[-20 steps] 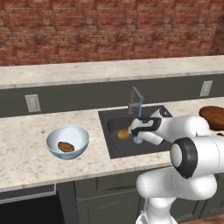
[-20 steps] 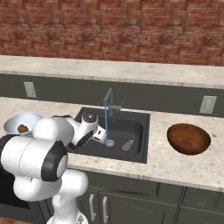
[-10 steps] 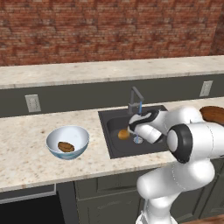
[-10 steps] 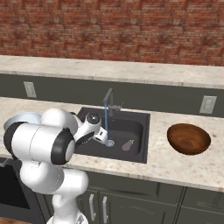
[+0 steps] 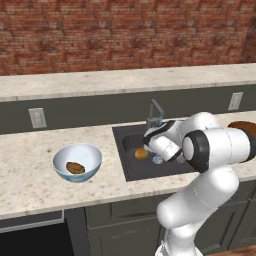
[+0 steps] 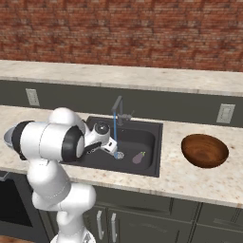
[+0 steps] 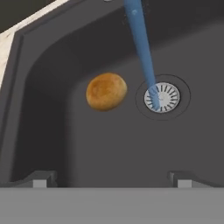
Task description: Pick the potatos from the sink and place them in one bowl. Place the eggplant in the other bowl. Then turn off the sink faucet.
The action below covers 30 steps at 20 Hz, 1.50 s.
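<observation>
Golden round potato (image 7: 106, 91) lies beside the drain (image 7: 162, 97) — fingers (image 7: 41, 179) spread wide, holding nothing.

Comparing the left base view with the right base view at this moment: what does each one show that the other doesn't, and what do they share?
Left base view alone: the pale blue-white bowl on the counter holding the darker brown potato, and the golden-orange potato lying in the sink.

Right base view alone: the pale purple eggplant on the sink floor, apart from the drain, and the full inside of the dark brown bowl, which holds nothing.

Both: the sink, the faucet with its blue stream running, the brick wall, and the arm reaching down into the basin.
</observation>
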{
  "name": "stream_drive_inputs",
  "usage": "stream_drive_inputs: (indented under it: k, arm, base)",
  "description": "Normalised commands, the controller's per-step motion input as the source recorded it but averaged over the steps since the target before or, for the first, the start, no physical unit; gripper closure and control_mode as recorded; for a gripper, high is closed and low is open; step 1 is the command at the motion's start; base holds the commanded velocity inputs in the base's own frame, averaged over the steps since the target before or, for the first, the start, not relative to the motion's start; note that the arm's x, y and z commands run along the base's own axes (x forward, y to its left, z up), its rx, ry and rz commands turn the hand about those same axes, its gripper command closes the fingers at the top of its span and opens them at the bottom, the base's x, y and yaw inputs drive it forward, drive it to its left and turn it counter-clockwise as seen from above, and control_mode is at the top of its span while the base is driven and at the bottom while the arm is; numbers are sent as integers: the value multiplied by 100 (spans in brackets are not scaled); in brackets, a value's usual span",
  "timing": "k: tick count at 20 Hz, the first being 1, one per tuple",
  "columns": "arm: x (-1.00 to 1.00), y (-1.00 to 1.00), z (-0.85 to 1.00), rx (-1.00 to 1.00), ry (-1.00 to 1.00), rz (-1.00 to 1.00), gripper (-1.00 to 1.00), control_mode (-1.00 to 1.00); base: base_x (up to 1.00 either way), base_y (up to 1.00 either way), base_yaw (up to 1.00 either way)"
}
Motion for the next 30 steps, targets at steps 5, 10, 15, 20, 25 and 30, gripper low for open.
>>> stream_drive_inputs:
  k: [5,10,15,20,25,30]
  arm:
    - [28,0,-23,0,0,-2,-100,-100]
    - [35,0,-23,1,0,0,-100,-100]
    - [36,0,-31,3,0,0,-100,-100]
    - [33,0,-39,3,0,0,-100,-100]
    - [38,0,-34,2,0,0,-100,-100]
    - [42,2,-20,0,0,0,-100,-100]
  base:
    - [0,0,0]
    - [0,0,0]
    - [0,0,0]
    - [0,0,0]
    - [0,0,0]
    - [0,0,0]
